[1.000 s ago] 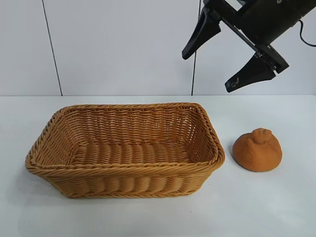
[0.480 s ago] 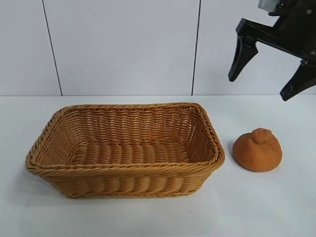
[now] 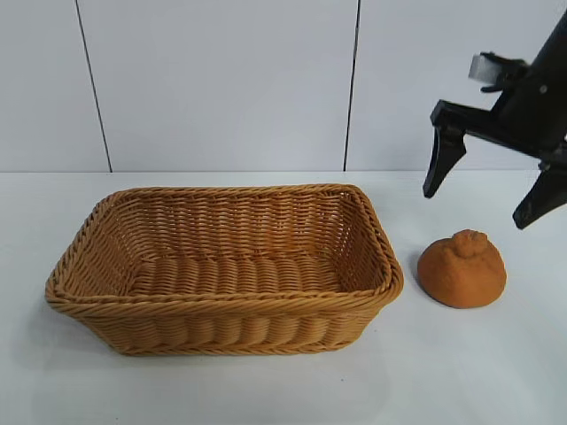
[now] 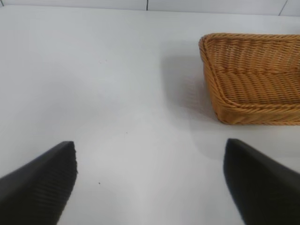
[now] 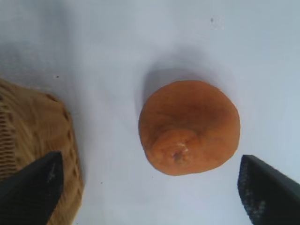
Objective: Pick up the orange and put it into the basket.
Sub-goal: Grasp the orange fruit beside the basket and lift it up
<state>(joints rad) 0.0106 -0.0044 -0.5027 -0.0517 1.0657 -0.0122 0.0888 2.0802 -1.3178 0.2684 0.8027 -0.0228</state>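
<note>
The orange [image 3: 462, 269], dull and lumpy with a knobby top, sits on the white table just right of the basket [image 3: 221, 305]. My right gripper [image 3: 483, 204] hangs open in the air above the fruit, its two black fingers spread wider than it and touching nothing. The right wrist view looks down on the orange [image 5: 189, 126], between the spread fingertips of the right gripper [image 5: 151, 180], with the basket's corner [image 5: 33, 126] beside one finger. The left gripper [image 4: 150, 180] is open over bare table, with the basket [image 4: 253, 79] off to one side. The left arm is out of the exterior view.
A white panelled wall [image 3: 221, 84] stands behind the table. White tabletop [image 3: 478, 372] lies in front of the orange and to its right.
The right gripper has swung from above the basket's far right corner to the right and come down, so it now hangs over the orange. Its fingers now point more steeply down.
</note>
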